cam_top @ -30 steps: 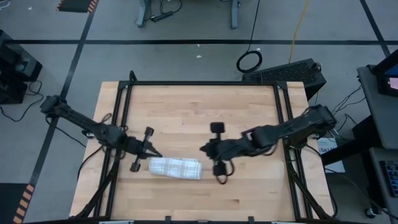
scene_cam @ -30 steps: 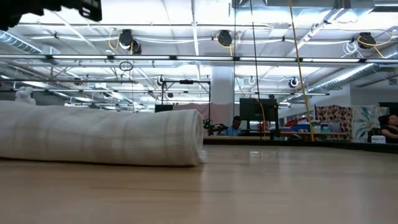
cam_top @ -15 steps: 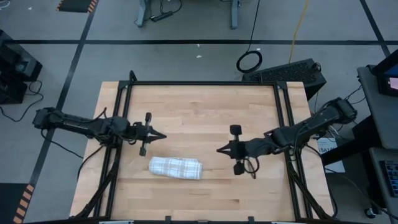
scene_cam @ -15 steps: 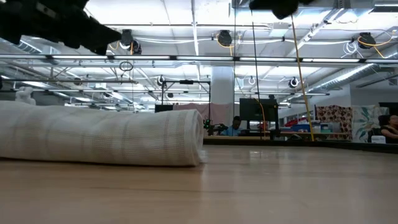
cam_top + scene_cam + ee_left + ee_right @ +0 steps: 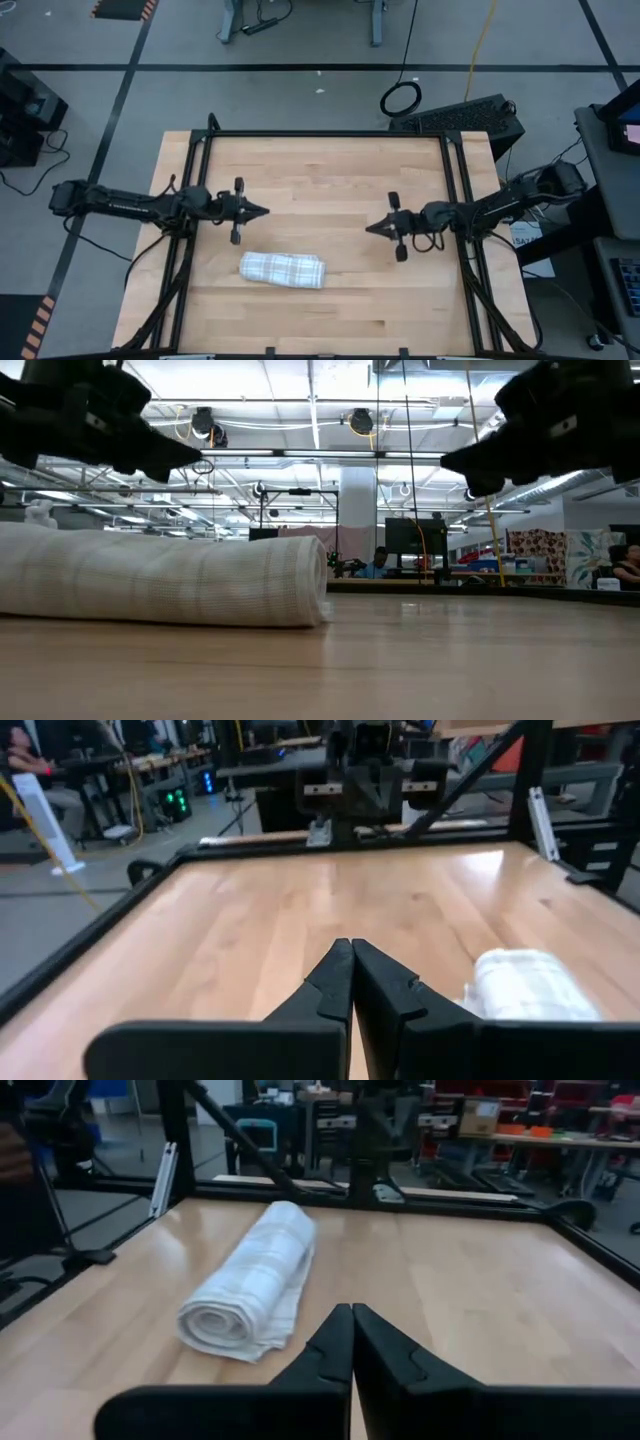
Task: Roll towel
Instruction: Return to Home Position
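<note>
Towel (image 5: 283, 269): rolled into a cylinder, lying on the table (image 5: 320, 170) toward its 6 o'clock edge, a little left of centre
Long axis: 9 to 3 o'clock in the high view, slightly tilted; spiral end faces 3 o'clock
Left gripper (image 5: 261, 211): held above the table's 9 o'clock side, fingers pressed together, holding nothing; towel at its 5 o'clock, near but apart
Right gripper (image 5: 369, 229): above the 3 o'clock side, fingers closed tip to tip, empty; towel at its 8 o'clock, well apart

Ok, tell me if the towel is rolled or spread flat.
Rolled: the towel lies as a cylinder on the table, spiral end showing in the right wrist view.
</note>
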